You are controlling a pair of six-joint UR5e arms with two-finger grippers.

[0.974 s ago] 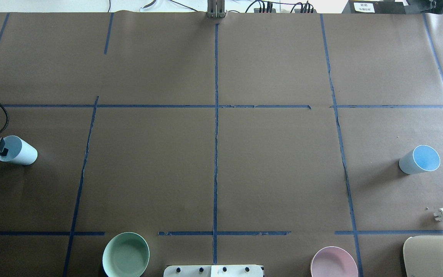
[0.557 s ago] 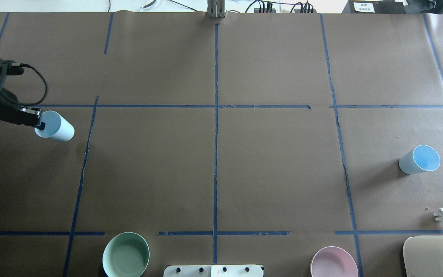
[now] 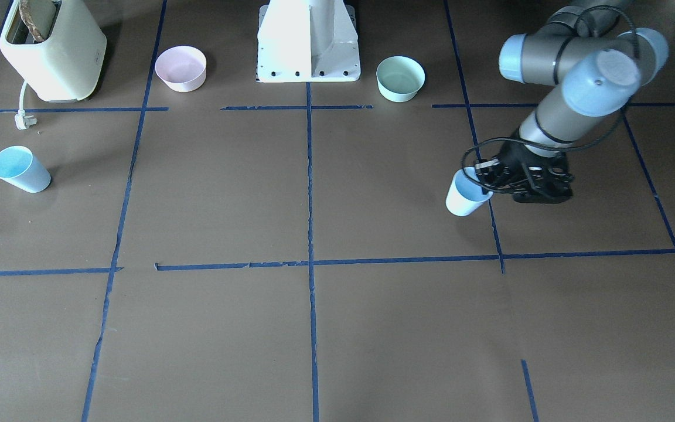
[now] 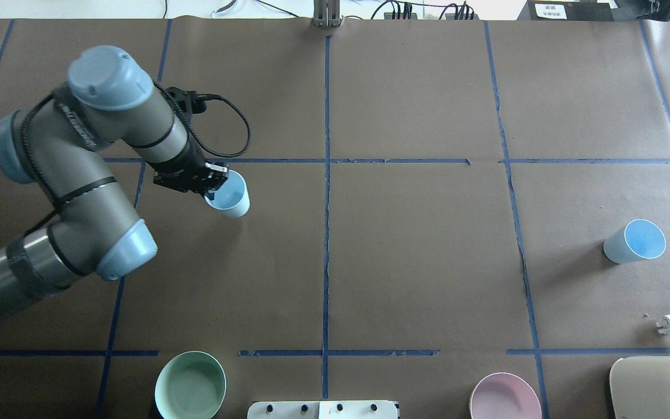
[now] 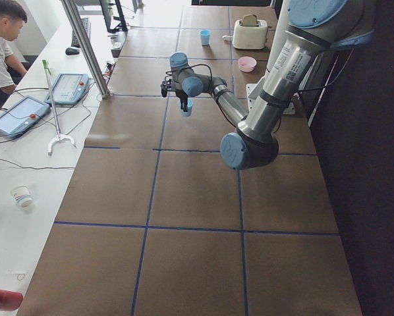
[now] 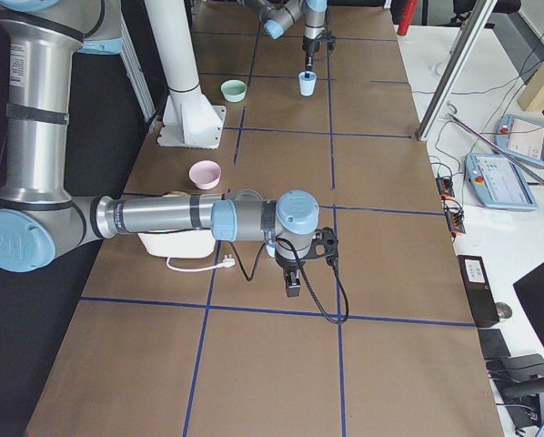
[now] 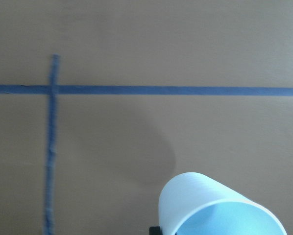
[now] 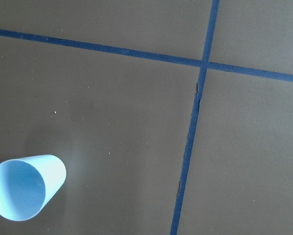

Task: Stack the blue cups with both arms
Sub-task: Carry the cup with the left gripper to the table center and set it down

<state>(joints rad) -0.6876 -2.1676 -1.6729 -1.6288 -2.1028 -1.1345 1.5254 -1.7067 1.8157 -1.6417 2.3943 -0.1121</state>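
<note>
My left gripper [image 4: 214, 181] is shut on the rim of one blue cup [image 4: 229, 198] and holds it tilted above the table, left of the centre line. This cup also shows in the front view [image 3: 464, 198], the left side view [image 5: 186, 108] and the left wrist view [image 7: 220, 208]. The other blue cup [image 4: 634, 241] stands on the table at the far right, also in the front view [image 3: 20, 169] and the right wrist view [image 8: 26, 188]. My right gripper [image 6: 293, 280] shows only in the right side view, and I cannot tell whether it is open or shut.
A mint-green bowl [image 4: 190, 385] and a pink bowl [image 4: 505, 397] sit at the near edge, either side of the white pedestal base [image 3: 308, 41]. A cream toaster [image 4: 658, 387] with its plug [image 4: 669, 326] is near the right cup. An operator [image 5: 2, 39] sits beyond the table.
My left arm has swung in from the left edge, carrying the blue cup up and rightward toward the centre line. The right cup has not moved.
</note>
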